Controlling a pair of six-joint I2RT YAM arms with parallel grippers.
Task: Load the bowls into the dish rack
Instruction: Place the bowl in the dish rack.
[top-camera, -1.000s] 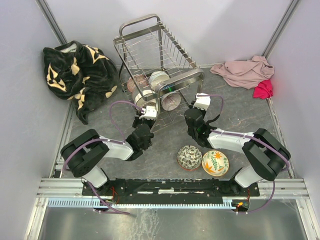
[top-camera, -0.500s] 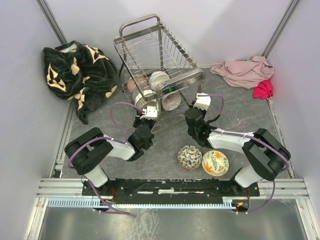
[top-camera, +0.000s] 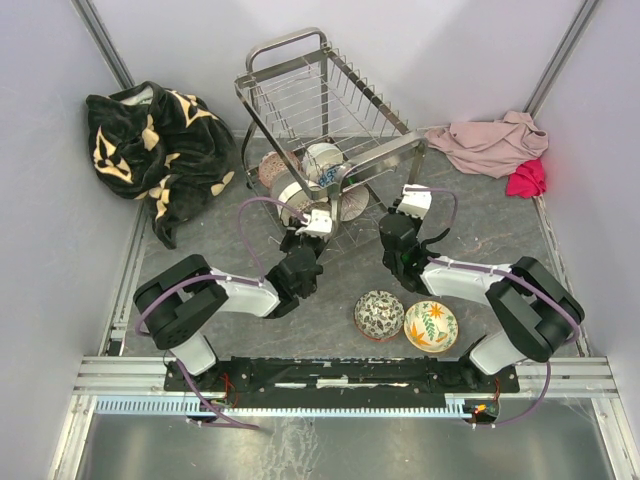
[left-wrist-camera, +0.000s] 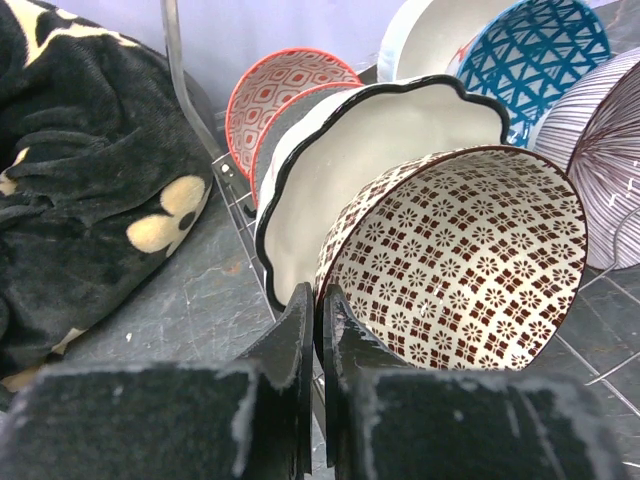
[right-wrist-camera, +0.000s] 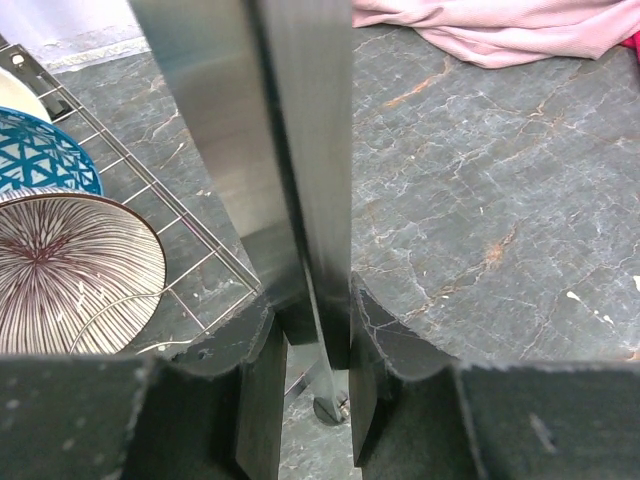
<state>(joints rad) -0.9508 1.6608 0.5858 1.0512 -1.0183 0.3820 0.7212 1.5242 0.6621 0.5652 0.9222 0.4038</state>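
Soft, even light from above fills the top view and leaves only faint shadows on the table (top-camera: 490, 225). The chrome dish rack (top-camera: 380, 152) carries bright glints, and its post looms blurred and streaky in the right wrist view. The black blanket (top-camera: 155, 150) swallows detail. Both wrist views blur along the bottom edge.

Left arm (top-camera: 235, 293), right arm (top-camera: 462, 276) low and forward; left fingers (left-wrist-camera: 288, 345) together, right fingers (right-wrist-camera: 262, 400) tight around dish rack (right-wrist-camera: 300, 150) post.
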